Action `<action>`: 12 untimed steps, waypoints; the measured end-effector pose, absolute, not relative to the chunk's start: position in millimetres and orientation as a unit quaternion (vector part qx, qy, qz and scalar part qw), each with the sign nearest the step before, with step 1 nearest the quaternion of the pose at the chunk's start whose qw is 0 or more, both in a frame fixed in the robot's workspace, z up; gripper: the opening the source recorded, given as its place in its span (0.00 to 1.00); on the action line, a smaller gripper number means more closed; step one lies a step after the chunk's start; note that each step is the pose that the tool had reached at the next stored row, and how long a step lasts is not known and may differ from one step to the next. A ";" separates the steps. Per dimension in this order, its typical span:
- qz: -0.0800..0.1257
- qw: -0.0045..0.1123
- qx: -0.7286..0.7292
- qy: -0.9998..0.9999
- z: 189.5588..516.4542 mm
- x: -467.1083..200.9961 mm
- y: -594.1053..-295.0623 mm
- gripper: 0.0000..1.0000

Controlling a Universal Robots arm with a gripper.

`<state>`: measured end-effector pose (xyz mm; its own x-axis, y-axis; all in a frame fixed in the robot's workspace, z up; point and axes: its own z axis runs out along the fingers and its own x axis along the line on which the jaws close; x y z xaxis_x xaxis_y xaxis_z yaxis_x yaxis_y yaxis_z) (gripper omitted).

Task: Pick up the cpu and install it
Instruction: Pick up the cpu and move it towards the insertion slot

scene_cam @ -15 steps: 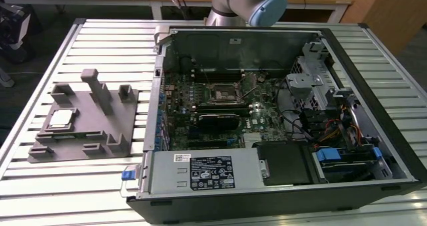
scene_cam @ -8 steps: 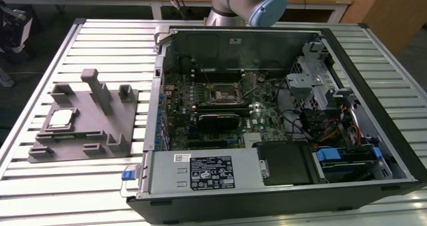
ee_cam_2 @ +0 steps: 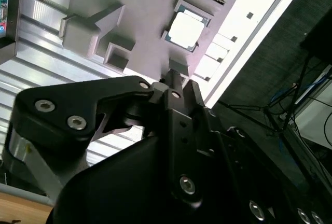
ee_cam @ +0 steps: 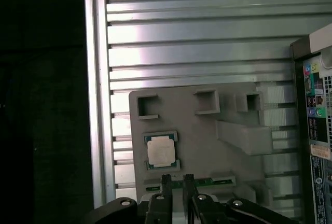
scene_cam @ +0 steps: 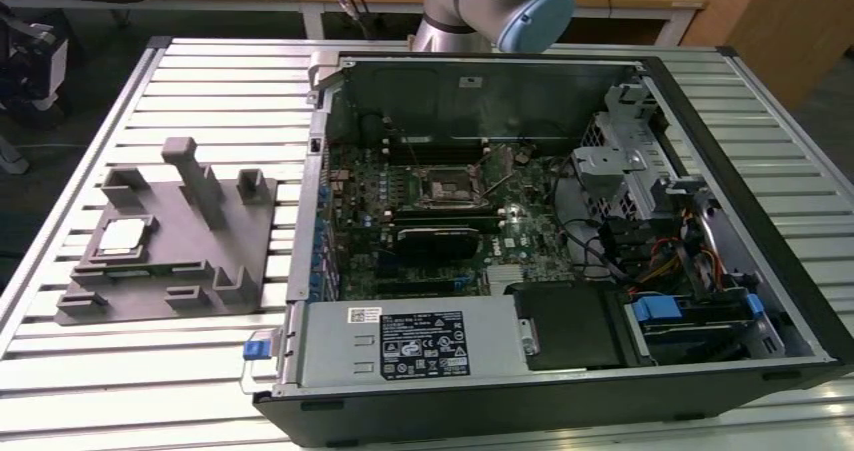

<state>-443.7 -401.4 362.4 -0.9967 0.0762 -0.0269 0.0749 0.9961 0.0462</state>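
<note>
Right, the cpu (scene_cam: 120, 239) is lying flat in its recess on the grey tray (scene_cam: 180, 246), at the middle left of the exterior view, silvery top facing up. The tray rests on the slatted metal table (scene_cam: 200, 81), just beside the open computer case (scene_cam: 467, 86), which takes up the centre and right of that frame. Inside the case, the black socket (scene_cam: 441, 183) sits at the upper centre of the motherboard (scene_cam: 400, 261), and the cpu is not in it. The arm (scene_cam: 487, 1) shows at the top edge of the exterior view, behind the case.

Over to the first wrist view: the gripper (ee_cam: 177, 185) looks down on the tray, and its two fingers (ee_cam: 166, 185) stand a narrow gap apart, holding nothing. The cpu is near the fingertips but apart from them. In the second wrist view the gap looks small too, though the gripper body hides much of it, so I would not swear to its width. The tray's upright posts (scene_cam: 187, 171) stand apart from the cpu.
</note>
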 end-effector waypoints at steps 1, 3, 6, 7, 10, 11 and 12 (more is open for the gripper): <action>0.023 0.015 0.038 0.999 361.9 -443.7 -401.4 0.23; 0.023 0.015 0.038 0.999 361.1 -443.7 -401.5 0.29; 0.023 0.015 0.038 0.999 359.9 -443.7 -401.5 0.41; 0.023 0.015 0.038 0.999 359.2 -443.7 -401.5 0.47; 0.023 0.015 0.038 0.999 357.0 -443.7 -401.5 0.53; 0.023 0.015 0.038 0.999 356.4 -443.7 -401.5 0.53; 0.023 0.015 0.038 0.999 355.8 -443.7 -401.5 0.53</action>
<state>-443.7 -401.5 355.8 -0.9967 0.0762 -0.0278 0.0749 0.9961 0.0468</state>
